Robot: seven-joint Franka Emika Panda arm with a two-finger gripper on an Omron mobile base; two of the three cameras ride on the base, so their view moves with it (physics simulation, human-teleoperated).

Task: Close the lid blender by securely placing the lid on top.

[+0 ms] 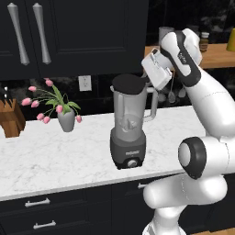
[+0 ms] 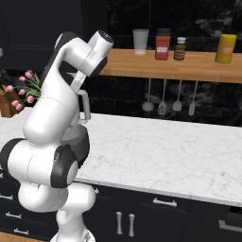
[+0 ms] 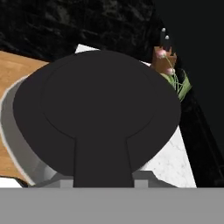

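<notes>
The blender [image 1: 129, 124] stands on the white marble counter [image 1: 55, 156], a clear grey jar on a dark base with a front knob. The black round lid [image 1: 128, 84] lies over the jar's rim, slightly tilted, its tab pointing right toward the hand. My gripper [image 1: 148, 81] reaches in from the right at rim height, shut on that tab. In the hand view the lid [image 3: 96, 105] covers most of the jar, and its tab runs down into my gripper [image 3: 103, 177]. A strip of the grey jar rim [image 3: 12, 131] shows at the left. In the right base view the arm hides most of the blender; its handle [image 2: 86, 106] sticks out.
A grey vase of pink tulips [image 1: 67, 120] and a wooden knife block [image 1: 10, 118] stand left of the blender. A wooden shelf [image 2: 189, 66] with bottles and a cup runs along the wall, with utensils [image 2: 163, 101] hanging under it. Dark cabinets hang above left.
</notes>
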